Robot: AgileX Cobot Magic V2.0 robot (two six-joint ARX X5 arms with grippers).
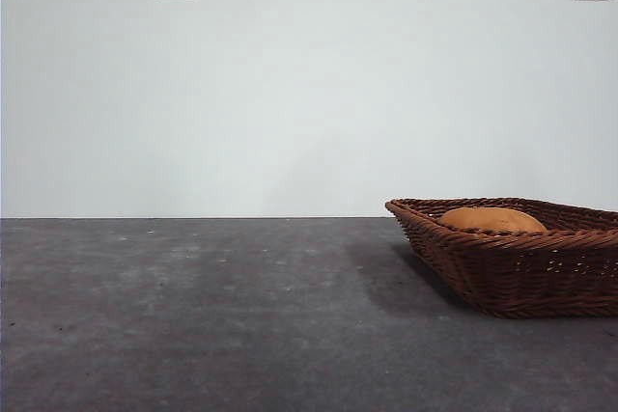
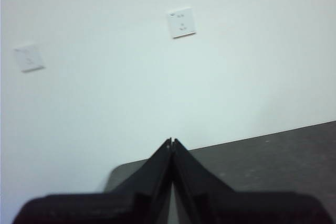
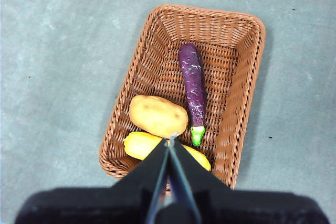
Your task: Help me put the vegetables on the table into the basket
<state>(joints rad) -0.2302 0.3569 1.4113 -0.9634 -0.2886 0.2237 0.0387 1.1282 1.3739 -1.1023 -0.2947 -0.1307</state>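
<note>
All three vegetables are seen lying inside the basket (image 3: pixel 184 93), so the task is judged to be finished as far as placement goes. In the right wrist view the potato (image 3: pixel 158 115) is found just ahead of the jaw tips, resting on the woven floor near one short end. The squash (image 3: pixel 144 145) is tucked under and beside the tips, partly hidden by them, touching or nearly touching the potato. The eggplant (image 3: pixel 193 90) is laid lengthwise along the basket floor beyond the tips, its green tip pointing back towards the jaws. It is probably placed that way because its slim length fits the long axis of the basket.

The right gripper (image 3: pixel 171 141) is held high above the basket with its jaws pressed together and nothing between them, which suits a withdrawal after release. The left gripper (image 2: pixel 171 142) is raised and pointed at the wall (image 2: pixel 157 77), jaws likewise closed and empty, well away from the work; it is taken to be waiting.

In the front view only the potato's top (image 1: pixel 492 219) is seen above the braided rim. The worktop (image 1: pixel 193 315) is shown with no vegetable on it.
</note>
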